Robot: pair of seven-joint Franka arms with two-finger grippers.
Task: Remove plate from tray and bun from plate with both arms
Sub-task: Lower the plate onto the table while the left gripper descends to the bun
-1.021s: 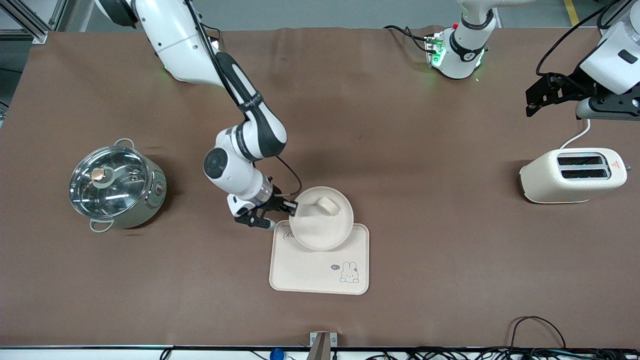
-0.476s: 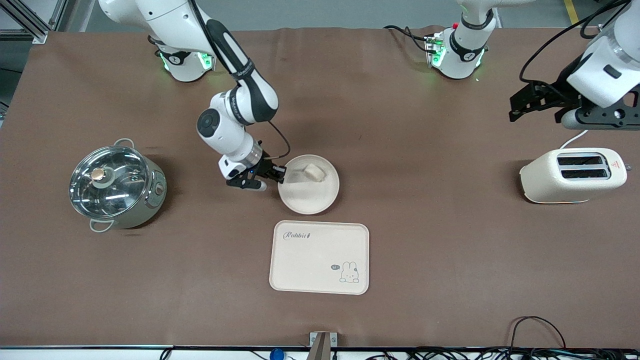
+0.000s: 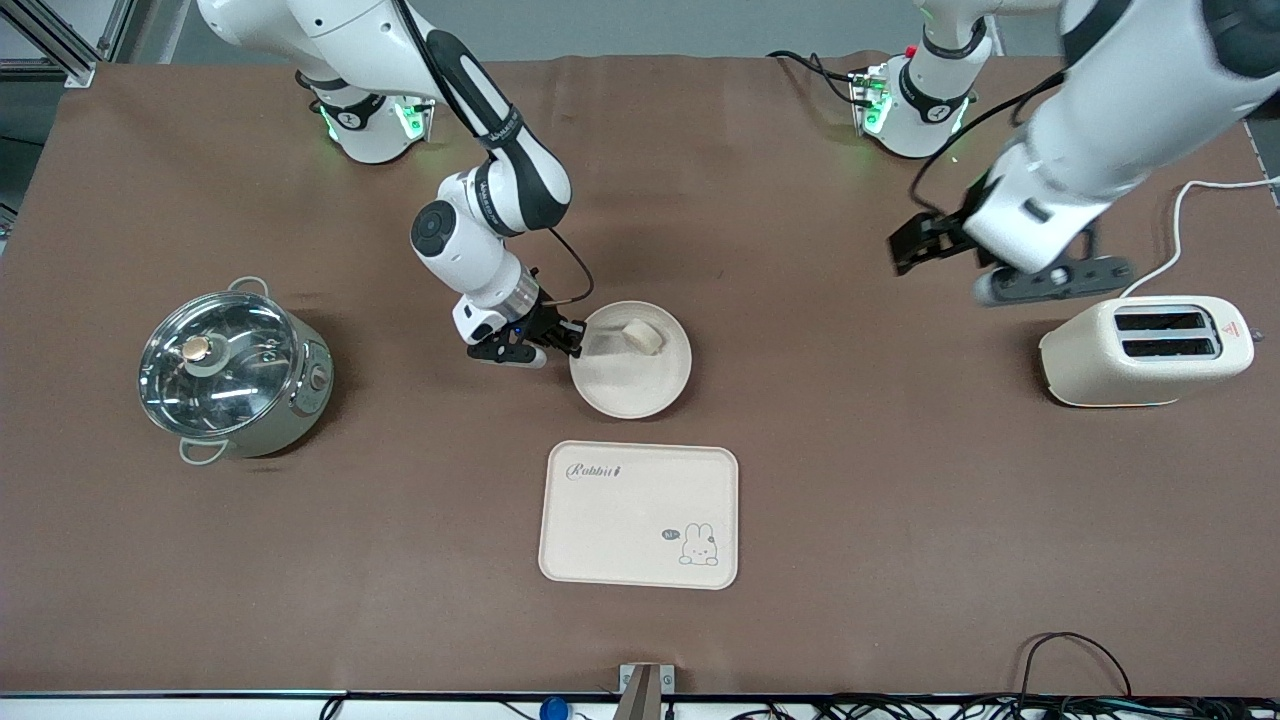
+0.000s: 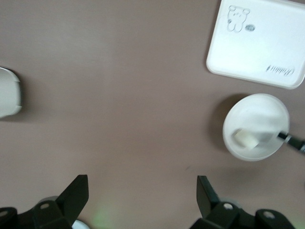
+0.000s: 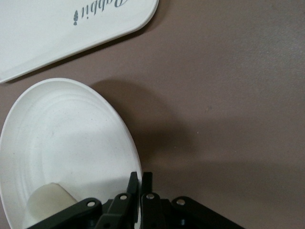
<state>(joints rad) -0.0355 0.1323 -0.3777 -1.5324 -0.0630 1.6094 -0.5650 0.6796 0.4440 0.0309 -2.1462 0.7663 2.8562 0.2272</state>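
At the rim of the plate [image 3: 631, 360], on the side toward the right arm's end of the counter [image 3: 850, 500], my right hand [image 3: 572, 341] is pinched shut on the edge; in the right wrist view its two black fingers [image 5: 138, 187] sit closed with only the thin rim between them. I judge the first half done: the plate is clear of the tray [image 3: 639, 514] and lies farther from the front camera than it, apart from it, with brown cloth showing between the two; whether the plate rests fully on the counter or is tipped slightly I cannot tell. The bun [image 3: 640, 337] is still in the plate, close to the rim farthest from the front camera, so lifting it out is what is left; I reckon that falls to the left arm. My left hand [image 3: 915, 243] is up over bare counter toward the left arm's end, well apart from the plate, its fingers spread wide with nothing between them.

The plate is round, shallow, matte cream-white with a thin raised rim; the bun is a thick pale disc with soft rounded edges; the tray is flat, rectangular, round-cornered, printed with script and a small rabbit; the counter's cover is a dull brown cloth.
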